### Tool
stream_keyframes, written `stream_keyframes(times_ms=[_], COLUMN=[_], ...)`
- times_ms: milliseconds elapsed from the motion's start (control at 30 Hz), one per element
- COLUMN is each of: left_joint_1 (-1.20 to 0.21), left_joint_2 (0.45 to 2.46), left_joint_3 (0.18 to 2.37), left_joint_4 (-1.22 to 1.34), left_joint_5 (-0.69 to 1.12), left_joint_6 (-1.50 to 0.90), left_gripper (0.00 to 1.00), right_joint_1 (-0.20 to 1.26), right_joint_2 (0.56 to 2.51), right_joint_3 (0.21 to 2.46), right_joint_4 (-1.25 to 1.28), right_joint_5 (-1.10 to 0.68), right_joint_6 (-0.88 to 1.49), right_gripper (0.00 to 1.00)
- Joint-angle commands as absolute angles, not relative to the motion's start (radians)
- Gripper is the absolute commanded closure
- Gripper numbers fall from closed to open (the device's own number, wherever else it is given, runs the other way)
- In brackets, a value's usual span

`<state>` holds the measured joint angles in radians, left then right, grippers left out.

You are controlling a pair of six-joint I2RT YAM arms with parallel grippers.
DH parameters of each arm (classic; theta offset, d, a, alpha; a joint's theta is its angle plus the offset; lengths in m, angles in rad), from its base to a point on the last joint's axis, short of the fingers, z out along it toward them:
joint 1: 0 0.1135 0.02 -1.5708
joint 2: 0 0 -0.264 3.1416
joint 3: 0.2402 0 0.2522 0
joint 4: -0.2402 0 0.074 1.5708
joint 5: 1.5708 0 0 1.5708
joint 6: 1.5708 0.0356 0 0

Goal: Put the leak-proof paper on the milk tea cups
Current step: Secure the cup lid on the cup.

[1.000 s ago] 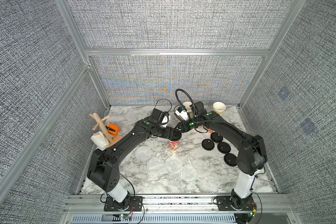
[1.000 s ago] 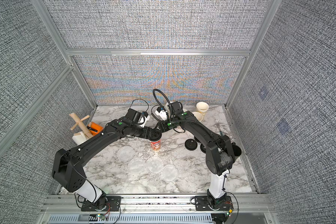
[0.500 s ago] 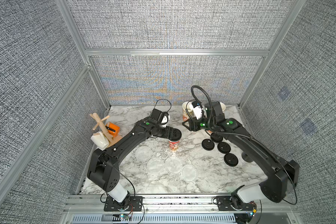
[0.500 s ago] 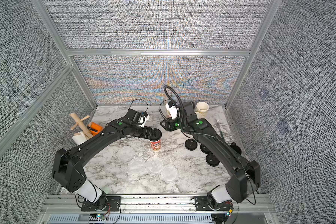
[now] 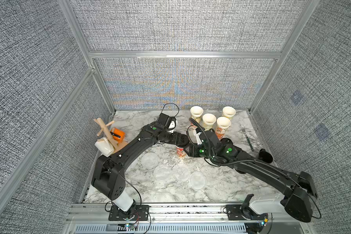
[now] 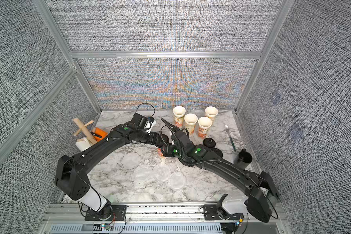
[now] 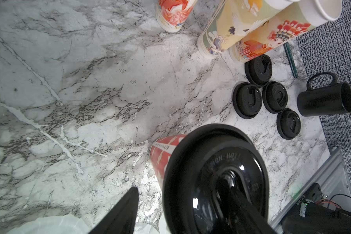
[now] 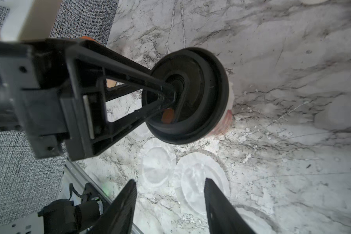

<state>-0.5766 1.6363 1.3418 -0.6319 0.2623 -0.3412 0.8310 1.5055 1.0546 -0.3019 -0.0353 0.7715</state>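
L jaws wide at black-lidded red-print cup [image 5: 180, 151]; 4 translucent discs [image 5: 162, 173] flat.

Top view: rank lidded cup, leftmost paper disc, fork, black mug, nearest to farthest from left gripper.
1. Lidded cup, under the left gripper.
2. Leftmost paper disc, to its left.
3. Fork, right side.
4. Black mug, right edge.

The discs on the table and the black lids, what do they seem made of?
Discs: probably thin waxed paper or film, translucent, matte; the table's veining shows through. Lids: likely moulded plastic, glossy black, with sharp highlights.
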Motion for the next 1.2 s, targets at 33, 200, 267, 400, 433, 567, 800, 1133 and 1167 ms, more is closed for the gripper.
stream_keyframes(times_ms=[33,200,267,400,433,567,800,1133,1167], left_joint_1=[-0.577,-0.577,-0.577,-0.577,-0.577,-0.577,-0.577,-0.577,-0.577], left_joint_2=[1.654,1.651,1.650,1.648,1.646,1.641,1.637,1.648,1.648], left_joint_3=[1.324,1.321,1.319,1.316,1.316,1.313,1.307,1.307,1.307], left_joint_4=[-0.904,-0.901,-0.903,-0.904,-0.906,-0.905,-0.903,-0.896,-0.896], left_joint_5=[0.124,0.127,0.125,0.123,0.124,0.123,0.127,0.130,0.132], left_joint_6=[-0.313,-0.309,-0.307,-0.307,-0.306,-0.305,-0.305,-0.305,-0.304], left_gripper=[0.30,0.30,0.30,0.30,0.30,0.30,0.30,0.30,0.30], right_joint_1=[0.853,0.854,0.855,0.853,0.853,0.852,0.849,0.839,0.840], right_joint_2=[1.525,1.531,1.533,1.546,1.552,1.575,1.586,1.642,1.648], right_joint_3=[1.033,1.013,1.006,0.997,1.001,1.018,1.019,1.007,1.000], right_joint_4=[-0.198,-0.183,-0.176,-0.151,-0.149,-0.136,-0.118,-0.183,-0.187], right_joint_5=[0.015,0.051,0.062,0.084,0.087,0.091,0.098,0.112,0.111], right_joint_6=[0.944,0.974,1.022,1.052,1.056,1.058,1.077,1.114,1.120], right_gripper=[0.46,0.46,0.47,0.48,0.49,0.49,0.51,0.52,0.52])
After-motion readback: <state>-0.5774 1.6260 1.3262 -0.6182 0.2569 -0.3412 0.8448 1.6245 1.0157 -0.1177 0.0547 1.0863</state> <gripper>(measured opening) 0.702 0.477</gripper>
